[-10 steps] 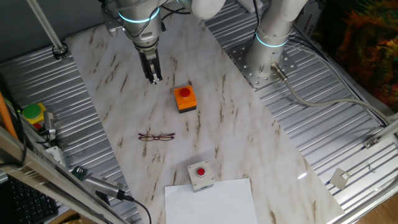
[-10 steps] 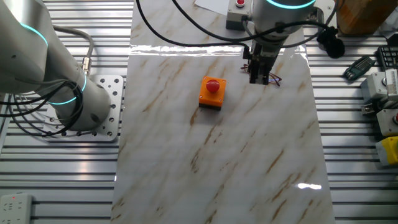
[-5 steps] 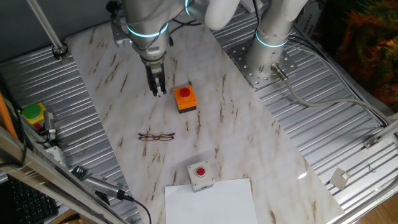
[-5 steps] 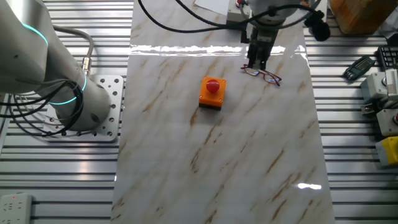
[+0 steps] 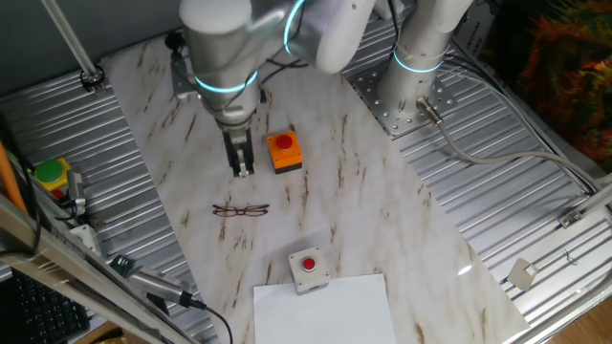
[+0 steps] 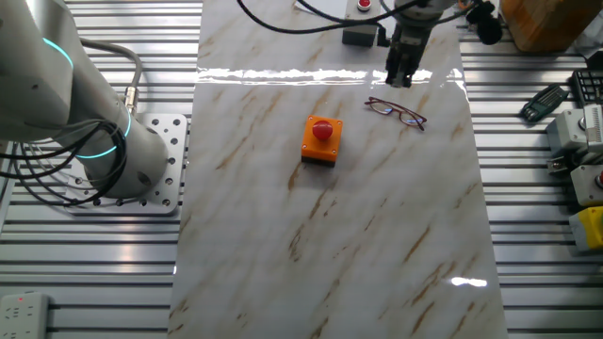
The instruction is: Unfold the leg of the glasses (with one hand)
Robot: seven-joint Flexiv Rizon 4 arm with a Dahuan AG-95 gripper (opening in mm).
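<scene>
The glasses lie on the marble sheet, a thin dark wire frame with both legs folded in; in the other fixed view the glasses sit right of the orange button box. My gripper hangs pointing down just behind the glasses and apart from them, left of the orange box. From the other side the gripper shows just beyond the frame. Its fingers stand close together with nothing between them.
An orange box with a red button stands right of the gripper. A grey box with a red button and a white paper sheet lie near the front edge. The second arm's base is bolted at the right.
The gripper has travelled steadily across the sheet towards the glasses, passing the orange box. The glasses have not moved.
</scene>
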